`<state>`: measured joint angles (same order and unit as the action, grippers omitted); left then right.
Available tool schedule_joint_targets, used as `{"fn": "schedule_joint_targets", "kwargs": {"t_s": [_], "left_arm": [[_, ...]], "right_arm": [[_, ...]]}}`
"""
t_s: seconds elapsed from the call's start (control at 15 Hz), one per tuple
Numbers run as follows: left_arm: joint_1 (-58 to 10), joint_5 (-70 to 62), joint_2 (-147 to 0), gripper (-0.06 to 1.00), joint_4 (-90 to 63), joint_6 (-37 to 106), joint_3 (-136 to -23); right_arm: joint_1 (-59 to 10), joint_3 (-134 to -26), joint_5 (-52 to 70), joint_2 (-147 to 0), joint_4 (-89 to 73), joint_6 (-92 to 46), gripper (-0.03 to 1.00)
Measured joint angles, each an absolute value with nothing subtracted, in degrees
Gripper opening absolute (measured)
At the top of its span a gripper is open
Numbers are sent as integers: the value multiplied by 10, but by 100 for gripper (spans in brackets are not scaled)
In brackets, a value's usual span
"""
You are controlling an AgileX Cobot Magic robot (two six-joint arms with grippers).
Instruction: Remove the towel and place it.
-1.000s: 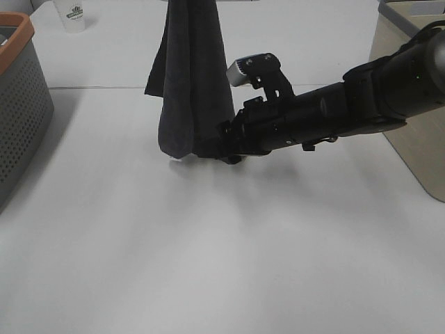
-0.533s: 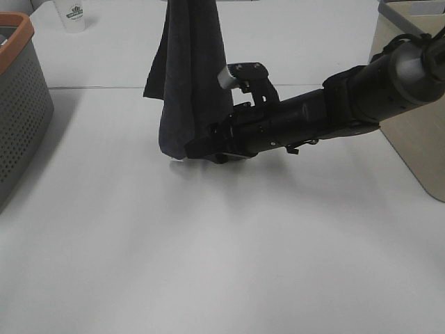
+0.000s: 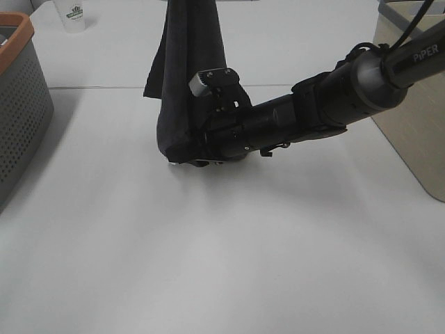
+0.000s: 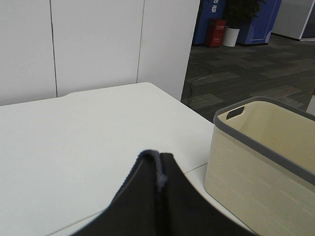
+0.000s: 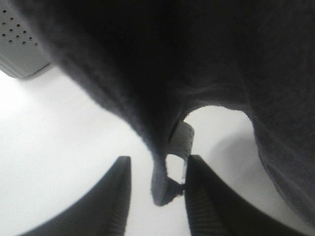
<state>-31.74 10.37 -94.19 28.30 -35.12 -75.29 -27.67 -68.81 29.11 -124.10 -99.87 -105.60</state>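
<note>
White letters "PiPER" stand on the right arm (image 3: 334, 104), near its upper end. The paper cup (image 3: 71, 14), far behind the towel (image 3: 188, 76), has a green logo, too small to read. In the left wrist view a blue panel (image 4: 206, 22) beyond the towel bears white signs, not legible.

The towel hangs upright over the white table (image 3: 208, 264). Its top is cut off by the frame. The left gripper is shut. The right gripper (image 5: 157, 162) is at the towel's lowest corner, jaws apart w/ a narrow gap. The corner w/ white tag (image 5: 181, 140) hangs btw. them, not pinched. A grey basket (image 3: 21, 104) w/ orange rim stands well apart from the towel, partly cut off. The beige bin (image 3: 410, 111) stands opposite, also cut.
</note>
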Motion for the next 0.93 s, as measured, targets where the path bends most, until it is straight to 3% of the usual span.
{"fn": "schedule_joint_targets", "kwargs": {"t_s": [0.13, 0.2, 0.47, 0.67, 0.93], "left_arm": [[-317, 104, -942, 0, 283, -351, -753], [-317, 104, -942, 0, 283, -351, -753], [-317, 104, -941, 0, 283, -351, -753], [-304, 80, -930, 0, 283, -351, -753], [-262, -77, -914, 0, 244, -351, -799]], "right_arm": [[-277, -690, 291, -1242, -999, -1055, 5], [-277, -690, 291, -1242, -999, -1054, 2], [-277, -676, 290, -1227, -999, -1023, 2], [-277, -641, 270, -1159, -913, -959, 2], [-259, -626, 261, -1016, -496, -716, 2]]}}
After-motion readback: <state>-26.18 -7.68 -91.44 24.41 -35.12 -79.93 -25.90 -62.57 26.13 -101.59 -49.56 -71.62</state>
